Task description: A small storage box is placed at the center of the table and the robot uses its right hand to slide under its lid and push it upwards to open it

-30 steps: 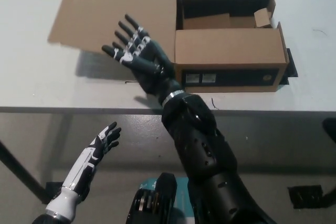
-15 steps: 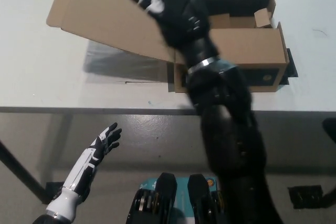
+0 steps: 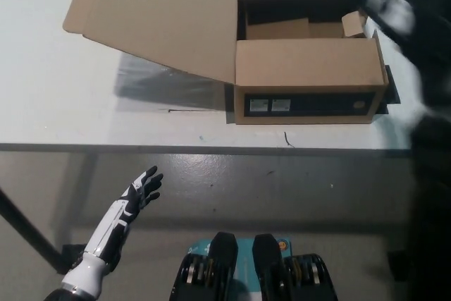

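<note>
A brown cardboard storage box stands on the white table, with its big lid swung open to the left and raised off the tabletop. Inside the box, dark space and small inner flaps show. My black right hand is a motion-blurred shape at the upper right, beside the box's far right corner, and its arm runs down the right edge of the picture. Its fingers are too blurred to read. My white left hand rests open at the lower left, below the table's front edge.
The table's front edge crosses the picture below the box. A black mat or mark shows at the box's right side. Grey floor lies beneath the table.
My right arm has swung from in front of the lid and box to the far right side. The lid stays open to the left. My left hand has not moved.
</note>
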Controlling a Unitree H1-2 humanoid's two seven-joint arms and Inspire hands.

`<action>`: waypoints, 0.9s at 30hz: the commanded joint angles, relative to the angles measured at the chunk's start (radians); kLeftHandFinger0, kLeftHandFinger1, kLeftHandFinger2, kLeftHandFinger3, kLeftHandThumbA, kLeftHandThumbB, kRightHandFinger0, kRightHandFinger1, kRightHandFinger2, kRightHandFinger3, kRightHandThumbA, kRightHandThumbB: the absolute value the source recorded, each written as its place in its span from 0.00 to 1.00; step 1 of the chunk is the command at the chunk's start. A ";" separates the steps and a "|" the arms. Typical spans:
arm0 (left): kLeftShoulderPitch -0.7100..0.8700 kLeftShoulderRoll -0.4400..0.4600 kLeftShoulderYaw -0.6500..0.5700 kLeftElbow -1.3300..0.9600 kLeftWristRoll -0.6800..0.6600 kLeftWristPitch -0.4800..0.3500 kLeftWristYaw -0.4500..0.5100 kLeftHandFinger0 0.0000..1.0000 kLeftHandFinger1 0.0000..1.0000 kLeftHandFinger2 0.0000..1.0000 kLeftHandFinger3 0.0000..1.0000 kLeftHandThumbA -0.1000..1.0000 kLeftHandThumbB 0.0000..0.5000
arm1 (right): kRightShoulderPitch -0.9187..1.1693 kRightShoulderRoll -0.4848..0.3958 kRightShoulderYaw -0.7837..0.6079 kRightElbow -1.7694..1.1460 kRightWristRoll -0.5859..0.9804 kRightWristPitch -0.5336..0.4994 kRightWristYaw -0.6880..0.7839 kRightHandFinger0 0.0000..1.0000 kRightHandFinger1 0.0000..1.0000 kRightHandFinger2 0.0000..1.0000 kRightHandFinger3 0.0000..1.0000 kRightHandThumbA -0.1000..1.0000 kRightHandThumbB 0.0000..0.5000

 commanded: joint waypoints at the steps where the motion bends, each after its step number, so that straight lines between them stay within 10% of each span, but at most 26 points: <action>1: -0.025 0.015 0.015 -0.018 -0.022 -0.016 -0.009 1.00 1.00 1.00 1.00 1.00 0.62 | 0.260 -0.125 -0.070 -0.306 -0.154 -0.158 0.059 1.00 1.00 1.00 1.00 1.00 0.75; 27: -0.020 0.008 0.014 -0.018 -0.041 -0.027 -0.019 1.00 1.00 1.00 1.00 1.00 0.63 | 0.657 -0.069 0.085 0.413 -0.329 -0.562 0.055 1.00 1.00 1.00 1.00 1.00 0.54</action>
